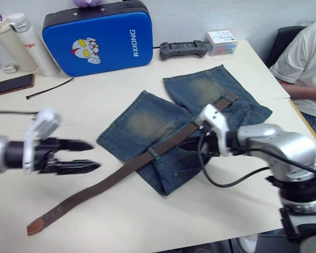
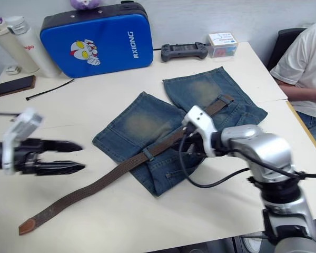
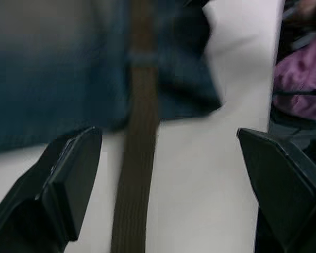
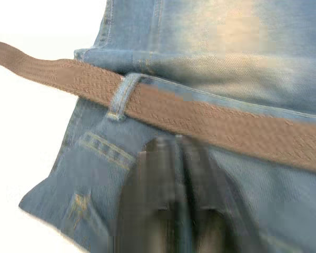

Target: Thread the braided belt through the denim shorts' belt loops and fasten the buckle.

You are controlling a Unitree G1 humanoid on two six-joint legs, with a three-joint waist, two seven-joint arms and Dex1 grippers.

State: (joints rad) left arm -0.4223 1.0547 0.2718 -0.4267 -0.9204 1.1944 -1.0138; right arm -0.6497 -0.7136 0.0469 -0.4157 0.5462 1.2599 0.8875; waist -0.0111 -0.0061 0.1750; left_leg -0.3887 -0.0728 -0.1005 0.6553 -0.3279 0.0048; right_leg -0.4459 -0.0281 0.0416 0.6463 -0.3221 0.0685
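braided belt [image 1: 127,167]: threaded under two belt loops [image 4: 121,96] across denim shorts [image 1: 147,124], tan tip on tabletop [image 1: 121,221] | buckle end hidden | left gripper [image 1: 92,156]: apart, empty | right gripper [image 4: 171,174]: fingers together, blurred, above shorts

Left claw [image 1: 89,156] spread wide, right claw [image 4: 174,211] with fingers together, pointing down

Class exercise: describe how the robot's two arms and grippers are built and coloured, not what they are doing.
Both arms have silver-grey metallic casings with black joints. The left gripper has two tapering black fingers behind a white bracket on its wrist. The right gripper has dark fingers; its wrist also carries a white bracket, and black cables loop beneath the rounded silver forearm.
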